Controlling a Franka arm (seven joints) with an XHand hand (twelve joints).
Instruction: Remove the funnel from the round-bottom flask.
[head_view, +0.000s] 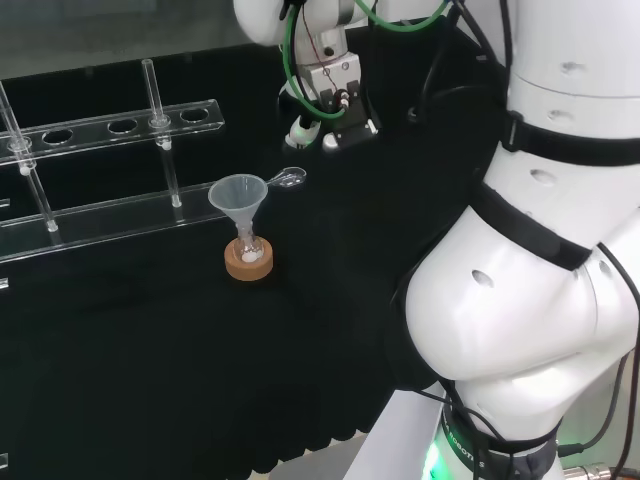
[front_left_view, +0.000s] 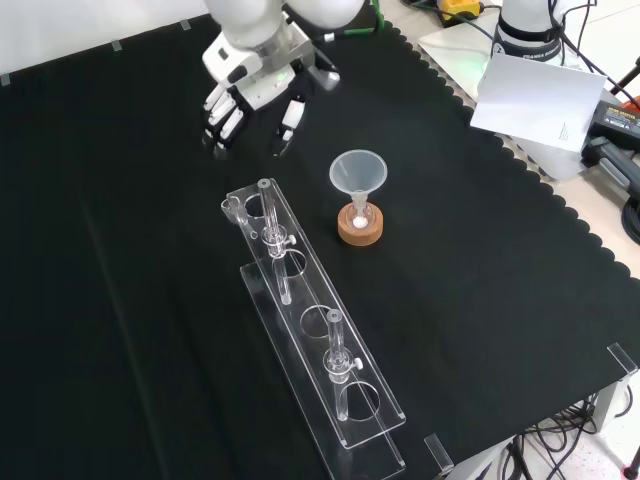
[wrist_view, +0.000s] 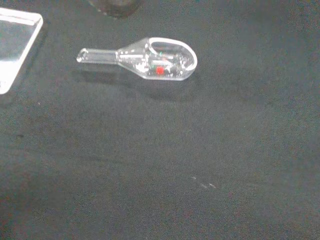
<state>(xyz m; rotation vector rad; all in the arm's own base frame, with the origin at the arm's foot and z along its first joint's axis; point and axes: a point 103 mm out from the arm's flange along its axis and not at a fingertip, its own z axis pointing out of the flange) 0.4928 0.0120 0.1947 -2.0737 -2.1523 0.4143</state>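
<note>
Here the funnel (front_left_view: 359, 173) stands upright in the round-bottom flask (front_left_view: 359, 215) on its cork ring (front_left_view: 360, 229) at the front view's centre, while the hand (front_left_view: 245, 100), fingers relaxed and empty, hangs well apart toward the upper left.

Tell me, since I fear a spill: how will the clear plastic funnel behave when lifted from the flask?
The clear plastic funnel looks thin and light, probably stiff. Its wide cone over a narrow stem suggests tipping if nudged sideways. The small round-bottom flask only rests on a cork ring, so it might lift along.
</note>
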